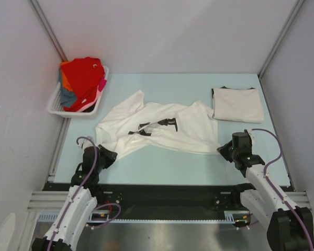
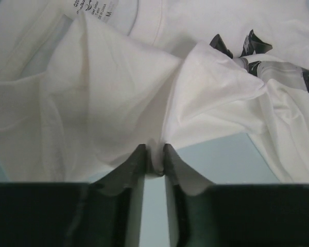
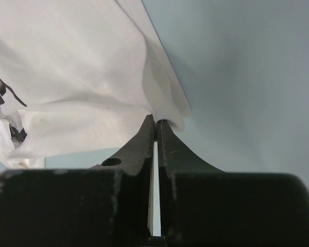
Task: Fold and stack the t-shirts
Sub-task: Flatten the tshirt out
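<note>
A white t-shirt (image 1: 188, 133) with small black chest prints lies crumpled across the middle of the pale blue table. My left gripper (image 1: 111, 155) is at its near left edge. In the left wrist view a bunched fold of the white t-shirt (image 2: 118, 92) sits pinched between the tips of that gripper (image 2: 154, 157). My right gripper (image 1: 223, 150) is at the shirt's near right corner. It is shut (image 3: 155, 121) on the hem of the white t-shirt (image 3: 67, 67). A folded off-white t-shirt (image 1: 236, 104) lies flat at the back right.
A white slatted basket (image 1: 55, 106) stands at the back left, heaped with red (image 1: 82, 77), orange, blue-grey and pink tees. Grey walls close in the table on three sides. A black rail runs along the near edge by the arm bases.
</note>
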